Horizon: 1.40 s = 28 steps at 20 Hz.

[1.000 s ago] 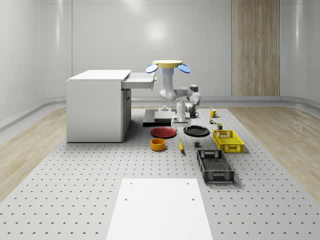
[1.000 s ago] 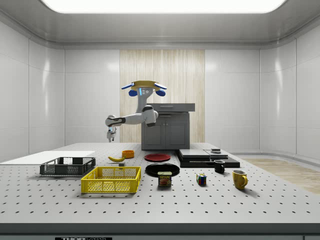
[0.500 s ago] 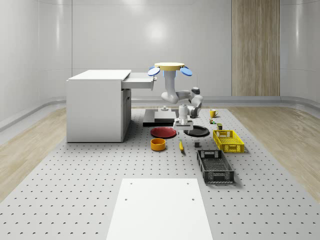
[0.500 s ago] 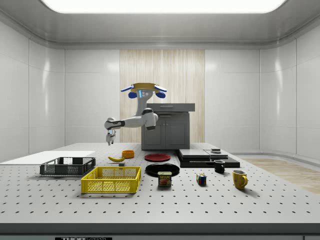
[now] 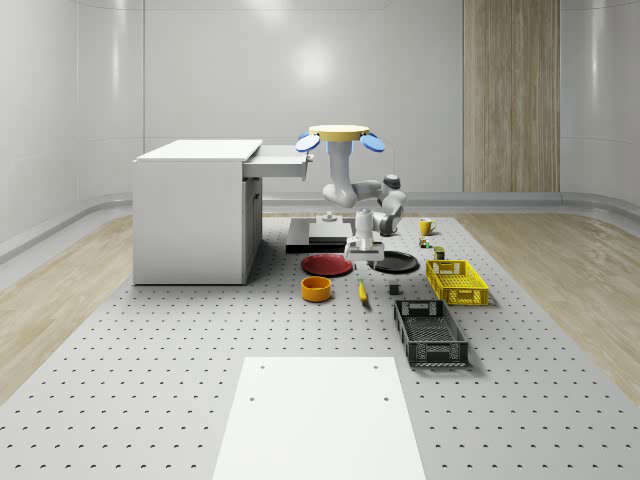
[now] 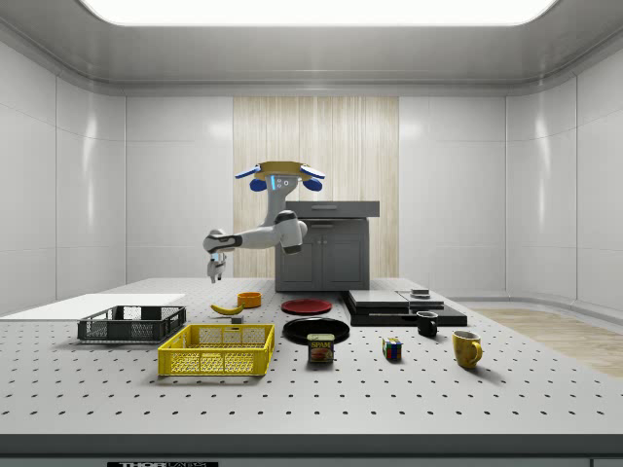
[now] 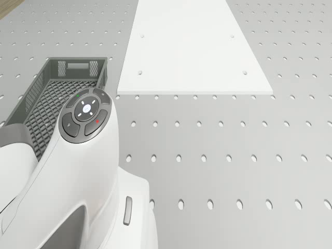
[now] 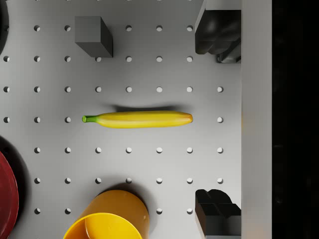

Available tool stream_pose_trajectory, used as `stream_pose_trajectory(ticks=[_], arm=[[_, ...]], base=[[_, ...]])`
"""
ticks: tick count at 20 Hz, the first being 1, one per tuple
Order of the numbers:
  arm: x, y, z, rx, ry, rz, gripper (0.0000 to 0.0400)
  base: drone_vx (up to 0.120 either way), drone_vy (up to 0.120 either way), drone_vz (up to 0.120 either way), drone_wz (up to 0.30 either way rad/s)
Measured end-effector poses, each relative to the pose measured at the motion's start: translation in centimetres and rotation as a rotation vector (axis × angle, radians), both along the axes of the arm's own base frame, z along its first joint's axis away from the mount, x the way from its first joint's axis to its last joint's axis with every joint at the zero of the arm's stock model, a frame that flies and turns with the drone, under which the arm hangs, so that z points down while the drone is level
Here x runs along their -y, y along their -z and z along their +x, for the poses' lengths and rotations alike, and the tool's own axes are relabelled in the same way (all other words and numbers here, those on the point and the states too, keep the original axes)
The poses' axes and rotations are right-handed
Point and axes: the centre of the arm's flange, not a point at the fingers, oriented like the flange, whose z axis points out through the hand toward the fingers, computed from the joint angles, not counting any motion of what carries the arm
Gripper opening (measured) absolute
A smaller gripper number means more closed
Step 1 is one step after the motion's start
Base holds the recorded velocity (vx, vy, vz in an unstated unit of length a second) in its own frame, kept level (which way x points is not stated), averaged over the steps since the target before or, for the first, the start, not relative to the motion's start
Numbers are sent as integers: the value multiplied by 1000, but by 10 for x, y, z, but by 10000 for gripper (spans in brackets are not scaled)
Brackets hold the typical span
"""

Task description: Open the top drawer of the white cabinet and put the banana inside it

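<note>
Already the white cabinet's (image 5: 190,215) top drawer (image 5: 280,163) stood pulled out at left of the whole-scene view. The drone (image 5: 337,135) hovered mid-frame, its empty gripper (image 8: 218,124) spread above the banana (image 8: 138,119), ungrasped on the surface (image 5: 180,360).

red plate (image 8: 7,196) and orange bowl (image 8: 107,218) cut by wrist view's edge

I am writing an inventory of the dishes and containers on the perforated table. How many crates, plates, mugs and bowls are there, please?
Crates: 2 (yellow crate, black crate)
Plates: 2 (red plate, black plate)
Mugs: 2 (black mug, yellow mug)
Bowls: 1 (orange bowl)
Total: 7
</note>
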Motion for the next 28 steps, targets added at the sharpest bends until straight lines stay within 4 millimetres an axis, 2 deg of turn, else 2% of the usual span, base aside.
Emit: stream_pose_trajectory(ticks=[10,18,28], arm=[[-2,-37,-1,0,0,0,400],[-2,-52,-23,0,0,0,400],[-2,-79,-31,0,0,0,400]], base=[[0,0,0,0],[0,0,0,0],[0,0,0,0]])
